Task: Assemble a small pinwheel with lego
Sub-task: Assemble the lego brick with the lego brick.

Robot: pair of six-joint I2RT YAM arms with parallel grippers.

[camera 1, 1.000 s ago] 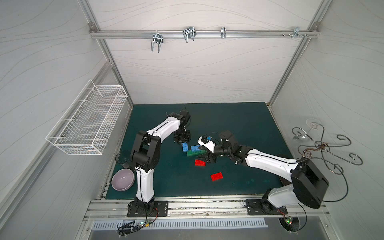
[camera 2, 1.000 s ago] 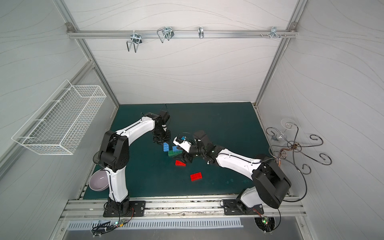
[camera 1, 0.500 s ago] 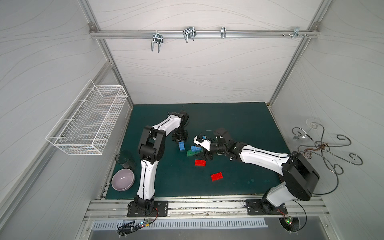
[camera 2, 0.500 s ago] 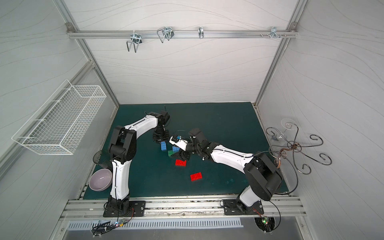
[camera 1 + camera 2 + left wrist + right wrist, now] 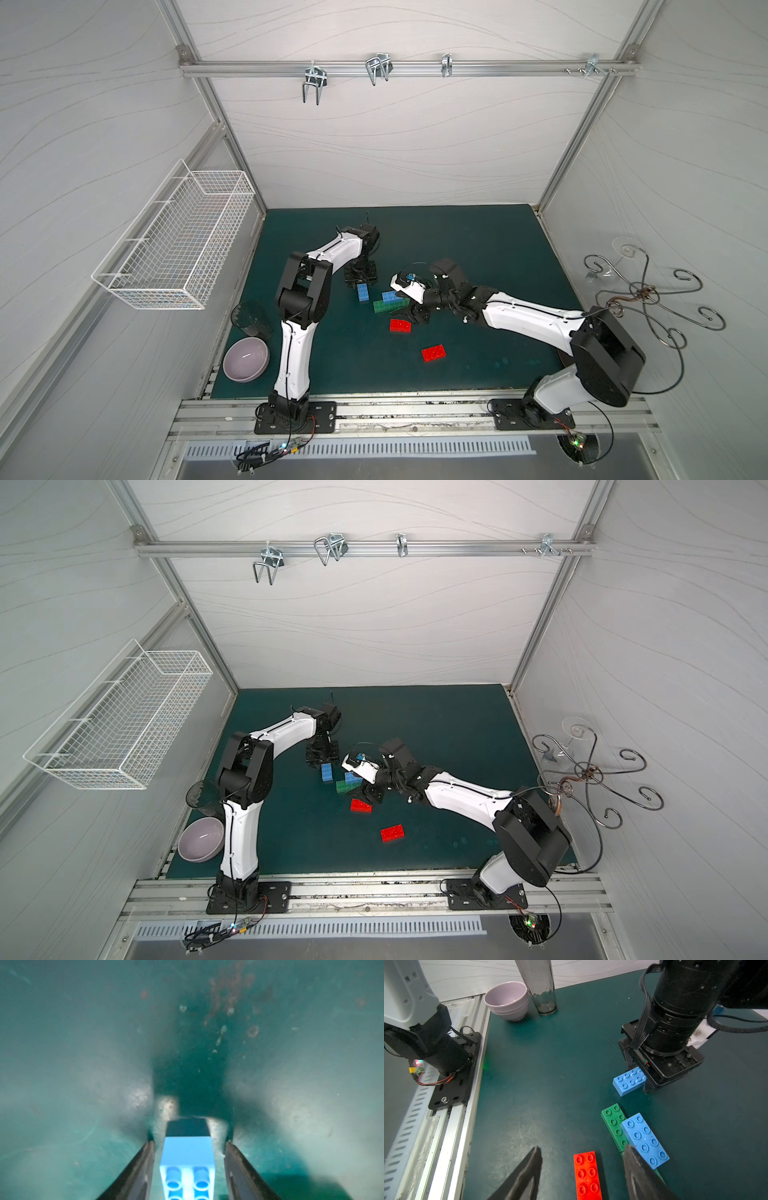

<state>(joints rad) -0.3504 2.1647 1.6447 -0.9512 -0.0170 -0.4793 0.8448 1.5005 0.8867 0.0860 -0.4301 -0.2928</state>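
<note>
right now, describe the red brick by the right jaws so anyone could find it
On the green mat, look mid-table. The red brick lies studs up between the open right jaws, beside the green brick with a blue one on top. The other red brick lies alone nearer the front rail.

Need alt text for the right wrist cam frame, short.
The right gripper, jaws open, frames a red brick on the teal mat, with a blue brick stacked on a green brick beside it. Farther off, the left gripper stands over a second blue brick; a lilac bowl and a glass sit by the mat's edge.
</note>
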